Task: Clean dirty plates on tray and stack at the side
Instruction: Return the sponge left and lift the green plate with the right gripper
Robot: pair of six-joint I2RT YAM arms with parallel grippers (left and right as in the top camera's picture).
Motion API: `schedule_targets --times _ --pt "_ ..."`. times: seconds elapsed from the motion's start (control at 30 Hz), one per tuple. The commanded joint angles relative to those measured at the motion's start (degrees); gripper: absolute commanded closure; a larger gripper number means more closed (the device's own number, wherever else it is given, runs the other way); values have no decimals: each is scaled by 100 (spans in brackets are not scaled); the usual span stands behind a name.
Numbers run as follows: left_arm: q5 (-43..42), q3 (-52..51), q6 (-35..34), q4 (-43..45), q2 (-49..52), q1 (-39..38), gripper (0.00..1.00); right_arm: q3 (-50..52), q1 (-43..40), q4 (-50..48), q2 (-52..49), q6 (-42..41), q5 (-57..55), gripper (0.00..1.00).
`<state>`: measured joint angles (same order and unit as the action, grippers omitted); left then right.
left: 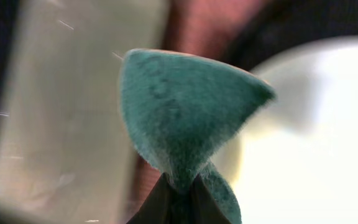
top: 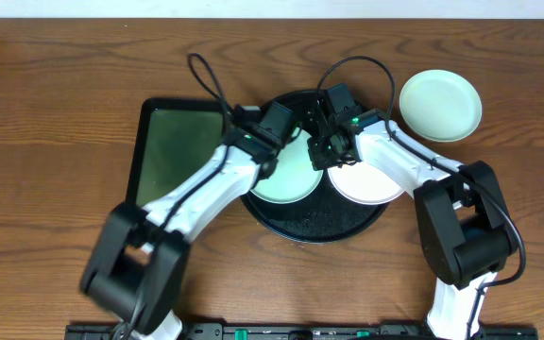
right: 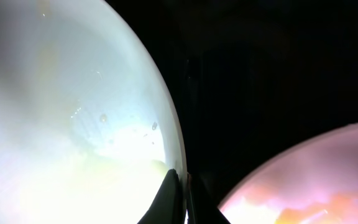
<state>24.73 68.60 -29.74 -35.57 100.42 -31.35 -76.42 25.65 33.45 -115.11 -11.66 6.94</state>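
My left claw (left: 179,190) pinches a green sponge (left: 185,112) over the tray (top: 314,225); my right claw (right: 180,186) grips the mint plate (right: 73,93) by its rim.

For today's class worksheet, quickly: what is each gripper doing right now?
Left gripper: shut on the green sponge.
Right gripper: shut on the mint plate, at its rim.

The left plate (top: 296,179) and the right plate (top: 371,184) are lying side by side in the round tray (top: 319,222). The third plate (top: 440,106) is resting on the surface (top: 55,113) — behind and right of it; the rectangular tray (top: 173,151) is lying just left.
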Motion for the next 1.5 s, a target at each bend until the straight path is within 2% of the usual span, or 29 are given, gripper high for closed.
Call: schedule_targets --times 0.0,0.13,0.37,0.53,0.73,0.93,1.03,1.1,1.17,1.23,1.27,1.33,1.4,1.47 --pt "387 0 7 -26 -730 195 93 35 33 17 612 284 -431 99" --pt "-442 0 11 -24 -1233 581 93 35 63 -57 1115 691 -909 99" --pt "-2124 -2 15 -238 -1648 1884 93 35 413 -229 1998 1707 -2605 99" --pt "-2199 -2 35 -643 -1604 2680 93 35 973 -634 2444 2830 -4030 99" --pt "-2201 -13 103 -922 -1580 3141 93 35 1851 -1832 2542 5136 -6065 99" --pt "-2203 -13 103 -964 -1580 3171 93 35 2461 -3023 2542 7525 -6551 99" --pt "-2205 -13 103 -1025 -1580 3171 92 35 2597 -3445 2542 7982 -6585 99" --pt "-2203 -13 103 -1049 -1580 3171 93 35 2621 -3550 2542 7934 -6590 99" --pt "-2203 -13 103 -1049 -1580 3171 92 37 2538 -3429 2535 7320 -6570 99" --pt "-2203 -13 103 -1049 -1580 3171 92 37 2286 -2852 2509 5982 -6231 99" --pt "-2203 -13 103 -1049 -1580 3171 93 37 2065 -2262 2479 5248 -5689 99" --pt "-2203 -13 103 -1049 -1580 3171 93 37 1526 -1272 2326 4492 -4251 99" --pt "-2223 -13 105 -1058 -1580 3171 93 37 911 -942 2068 3582 -3569 99" --pt "-2223 -13 105 -1069 -1580 3171 92 37 466 -920 1991 2529 -3661 99"
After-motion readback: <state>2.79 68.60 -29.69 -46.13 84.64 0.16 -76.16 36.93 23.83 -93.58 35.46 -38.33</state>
